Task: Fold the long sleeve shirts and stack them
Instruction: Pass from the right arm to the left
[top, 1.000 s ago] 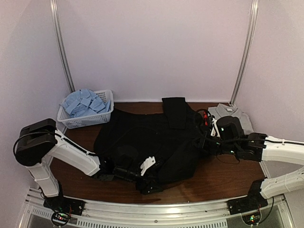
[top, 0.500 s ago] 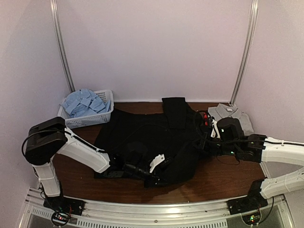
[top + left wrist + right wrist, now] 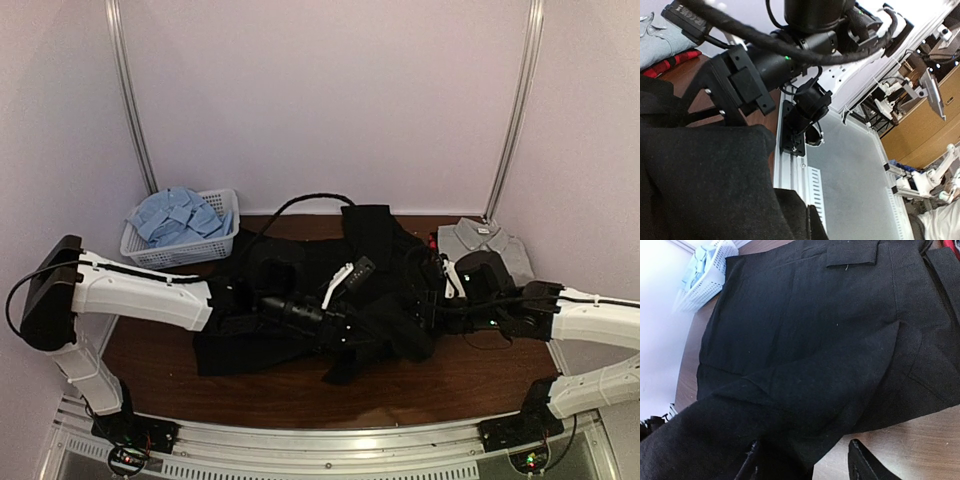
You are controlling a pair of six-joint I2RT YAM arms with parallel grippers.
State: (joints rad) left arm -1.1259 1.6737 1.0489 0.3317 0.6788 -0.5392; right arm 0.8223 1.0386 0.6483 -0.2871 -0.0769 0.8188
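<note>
Two arms on one garment. Which has it? (K.)

Left gripper (image 3: 348, 280), as I read it. It is reached out over the middle of the black shirt (image 3: 380, 240) with a fold of cloth raised under it. Its wrist view is mostly draped black cloth and the fingers are hidden, so a clamp on that fold is my judgement, not something seen. (M.)

And the right gripper (image 3: 438, 292)? (K.)

Low at the shirt's right edge. Its own camera shows the jaws standing apart with cloth bunched in the gap, so it is not pinching. (M.)

How does the shirt lie? (K.)

Spread across the table (image 3: 450, 385), body running left to right, one sleeve trailing toward the far wall. The lifted fold sits left of the right gripper, near it but apart. (M.)

So the fold has to go which way? (K.)

Away from the front edge, probably, across the body toward the far wall. The left arm is the one placed to carry it. (M.)

The stack? (K.)

Far right. The grey shirt (image 3: 485, 238) is folded over the plaid shirt (image 3: 432, 243), closest to the right arm. The light blue shirt (image 3: 178, 213) is heaped in the basket (image 3: 160, 257), far left. (M.)
</note>
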